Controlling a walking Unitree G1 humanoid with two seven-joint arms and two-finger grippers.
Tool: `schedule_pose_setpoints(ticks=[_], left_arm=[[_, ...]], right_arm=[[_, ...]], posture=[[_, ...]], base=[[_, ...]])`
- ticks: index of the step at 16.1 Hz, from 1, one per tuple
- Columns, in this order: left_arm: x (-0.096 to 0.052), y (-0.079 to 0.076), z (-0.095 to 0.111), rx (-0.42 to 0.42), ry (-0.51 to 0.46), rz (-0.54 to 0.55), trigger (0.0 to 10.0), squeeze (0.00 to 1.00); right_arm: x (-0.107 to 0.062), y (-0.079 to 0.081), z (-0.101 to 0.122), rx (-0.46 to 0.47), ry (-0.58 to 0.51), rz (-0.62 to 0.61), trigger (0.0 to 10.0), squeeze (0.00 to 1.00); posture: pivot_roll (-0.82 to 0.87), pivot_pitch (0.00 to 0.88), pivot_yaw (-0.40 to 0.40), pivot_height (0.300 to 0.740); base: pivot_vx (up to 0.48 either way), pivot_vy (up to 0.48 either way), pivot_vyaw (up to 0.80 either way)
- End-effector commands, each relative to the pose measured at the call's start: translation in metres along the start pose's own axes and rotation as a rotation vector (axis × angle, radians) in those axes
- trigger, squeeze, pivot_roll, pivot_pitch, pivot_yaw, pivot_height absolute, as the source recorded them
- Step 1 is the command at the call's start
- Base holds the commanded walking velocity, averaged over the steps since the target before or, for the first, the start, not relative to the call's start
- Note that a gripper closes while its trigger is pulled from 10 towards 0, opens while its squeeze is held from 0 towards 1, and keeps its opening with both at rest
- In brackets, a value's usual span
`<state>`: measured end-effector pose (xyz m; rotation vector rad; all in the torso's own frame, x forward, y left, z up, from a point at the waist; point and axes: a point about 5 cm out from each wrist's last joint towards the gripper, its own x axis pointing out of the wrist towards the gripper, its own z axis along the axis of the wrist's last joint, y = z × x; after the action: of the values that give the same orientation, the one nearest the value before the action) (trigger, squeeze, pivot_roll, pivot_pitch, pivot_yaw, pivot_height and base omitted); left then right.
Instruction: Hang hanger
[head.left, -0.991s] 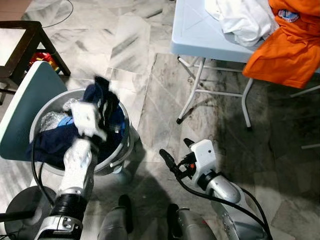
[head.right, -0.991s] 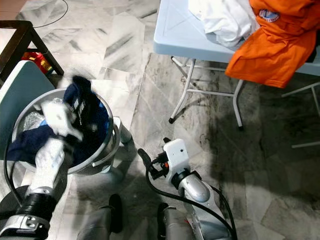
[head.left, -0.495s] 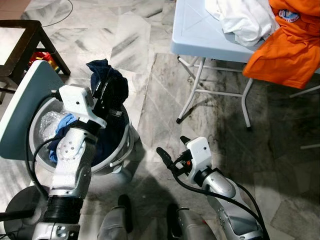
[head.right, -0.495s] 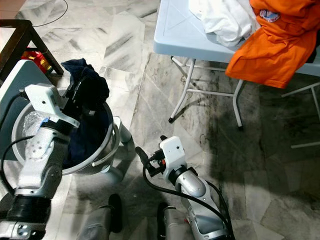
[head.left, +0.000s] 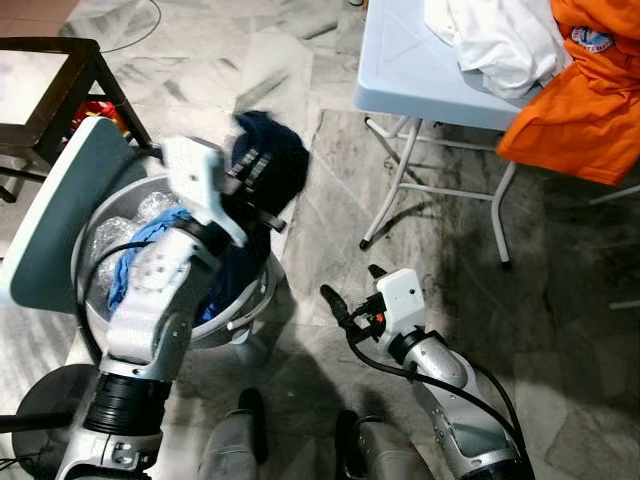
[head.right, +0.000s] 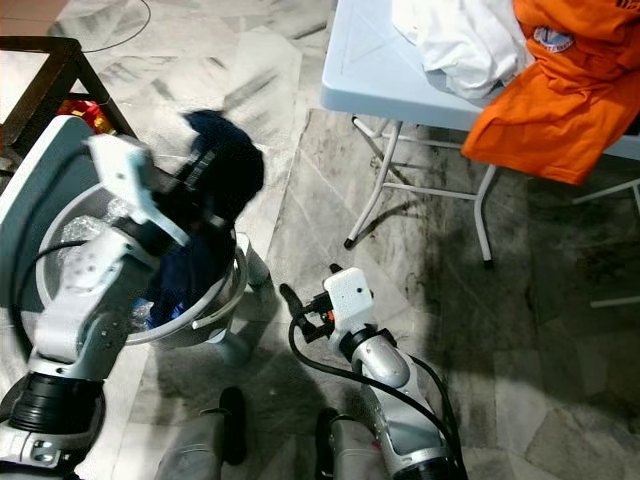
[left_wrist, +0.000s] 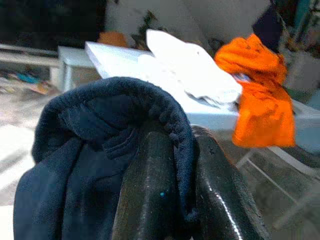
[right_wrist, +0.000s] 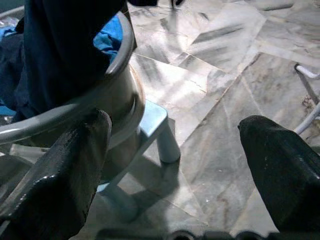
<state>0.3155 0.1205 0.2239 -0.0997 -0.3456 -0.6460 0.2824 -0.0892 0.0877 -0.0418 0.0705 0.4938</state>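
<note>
Dark wooden stand (head.left: 50, 75) sits at 10 o'clock in the head views, with a red object (head.left: 100, 112) on the floor beneath it. A grey-blue chair (head.left: 60, 215) stands just beside it, at 9 o'clock.

Metal basin (head.left: 235, 300) rests on a pale blue stool (right_wrist: 152, 125) at about 8 o'clock. It contains a light blue cloth (head.left: 150, 245) and dark clothing.

Left gripper (head.left: 255, 195) is raised above the basin's 1 o'clock rim. Its jaws are closed tight on a fold of a navy garment (head.left: 268, 160); the wrist view shows the fabric draped over and pinched between the two black fingers (left_wrist: 150, 190). The garment's lower part trails down into the basin. This area is motion-blurred in the head views.

Right gripper (head.left: 350, 295) hangs low at 6 o'clock, above the marble floor (head.left: 330, 190), pointing toward the basin. Its jaws are spread wide and hold nothing; the wrist view shows the two fingers (right_wrist: 55, 170) well apart, with the basin rim and stool between them.

Light blue folding table (head.left: 410, 75) stands at 1 o'clock on white metal legs. A white garment (head.left: 495, 40) lies on it, and an orange garment (head.left: 580, 95) beside that hangs over the near edge.

No hanger can be made out.
</note>
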Motion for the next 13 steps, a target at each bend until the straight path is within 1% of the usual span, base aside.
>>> schedule_pose_setpoints(ticks=[1, 2, 3, 4, 5, 6, 7, 8, 10, 11, 13], left_arm=[[0.001, -0.008, 0.003, 0.018, 0.002, -0.044, 0.0, 0.0], [0.003, -0.006, -0.005, 0.032, 0.052, -0.042, 2.2, 0.0], [0.004, -0.006, -0.014, 0.07, 0.102, -0.055, 4.0, 0.0], [0.006, -0.007, -0.026, 0.097, 0.143, -0.047, 8.0, 0.0], [0.004, -0.005, -0.033, 0.11, 0.182, -0.025, 10.0, 0.0], [0.003, -0.006, -0.041, 0.114, 0.205, -0.007, 10.0, 0.0], [-0.002, -0.002, -0.053, 0.137, 0.236, 0.058, 10.0, 0.0], [-0.006, -0.001, -0.066, 0.12, 0.285, 0.083, 10.0, 0.0], [-0.013, 0.001, -0.083, 0.116, 0.314, 0.126, 10.0, 0.0], [-0.013, -0.001, -0.092, 0.12, 0.33, 0.151, 10.0, 0.0], [-0.005, -0.008, -0.098, 0.126, 0.324, 0.164, 10.0, 0.0]], right_arm=[[-0.001, -0.006, -0.004, -0.003, 0.007, -0.038, 10.0, 0.0], [0.001, -0.013, -0.002, -0.005, -0.003, -0.076, 10.0, 0.0], [0.001, -0.02, 0.001, 0.016, -0.021, -0.13, 10.0, 0.0], [-0.002, -0.03, 0.001, 0.041, -0.039, -0.191, 10.0, 0.0], [-0.005, -0.035, 0.003, 0.057, -0.054, -0.238, 10.0, 0.0], [-0.008, -0.041, 0.003, 0.075, -0.064, -0.277, 10.0, 0.0], [-0.013, -0.05, 0.005, 0.106, -0.083, -0.331, 10.0, 0.0], [-0.018, -0.055, 0.007, 0.124, -0.097, -0.361, 10.0, 0.0], [-0.028, -0.065, 0.006, 0.128, -0.104, -0.424, 10.0, 0.0], [-0.037, -0.072, 0.004, 0.153, -0.109, -0.488, 10.0, 0.0], [-0.052, -0.078, -0.003, 0.183, -0.107, -0.566, 10.0, 0.0]], posture=[[0.06, 0.243, -0.01, 0.74], [0.04, 0.227, -0.003, 0.74], [0.03, 0.198, -0.005, 0.74], [0.01, 0.176, -0.002, 0.74], [-0.01, 0.161, 0.0, 0.74], [-0.03, 0.149, 0.001, 0.74], [-0.05, 0.134, 0.007, 0.74], [-0.07, 0.126, 0.013, 0.74], [-0.12, 0.108, 0.026, 0.74], [-0.13, 0.098, 0.032, 0.74], [-0.18, 0.087, 0.054, 0.74]], base=[[0.0, 0.0, 0.0], [0.0, 0.0, 0.0], [0.0, 0.0, 0.0], [0.0, 0.0, 0.0], [0.0, 0.0, 0.0], [0.0, 0.0, 0.0], [0.0, 0.0, 0.0], [0.0, 0.0, 0.0], [0.0, 0.0, 0.0], [0.0, 0.0, 0.0], [0.0, 0.0, 0.0]])
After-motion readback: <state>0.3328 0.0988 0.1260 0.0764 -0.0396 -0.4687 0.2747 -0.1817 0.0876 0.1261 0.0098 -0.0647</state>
